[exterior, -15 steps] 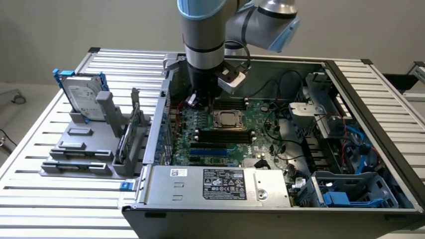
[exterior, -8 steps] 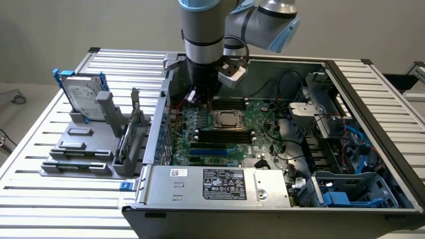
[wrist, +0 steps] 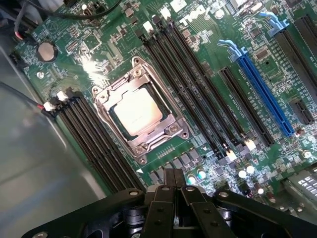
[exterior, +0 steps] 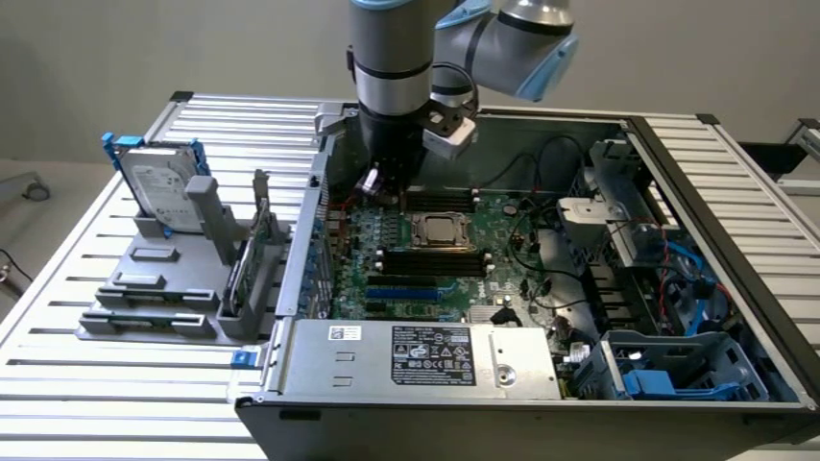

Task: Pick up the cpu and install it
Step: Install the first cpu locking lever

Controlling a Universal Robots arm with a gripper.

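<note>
One cpu (wrist: 134, 111) seated in socket (wrist: 174, 130) — fingers (wrist: 163, 191) shut, empty

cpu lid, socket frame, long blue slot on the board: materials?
cpu lid: likely bare metal, pale, satin, soft glare.
Socket frame: stamped metal by the look, grey, shiny edges, screw heads at corners.
Blue slot: probably moulded plastic, uniform matte blue, lever tab at one end.

- Slatted aluminium table (exterior: 77, 375) carries everything.
- Grey fixture rack (exterior: 160, 288) lies at nine o'clock.
- Open computer case (exterior: 717, 240) fills centre through three o'clock.
</note>
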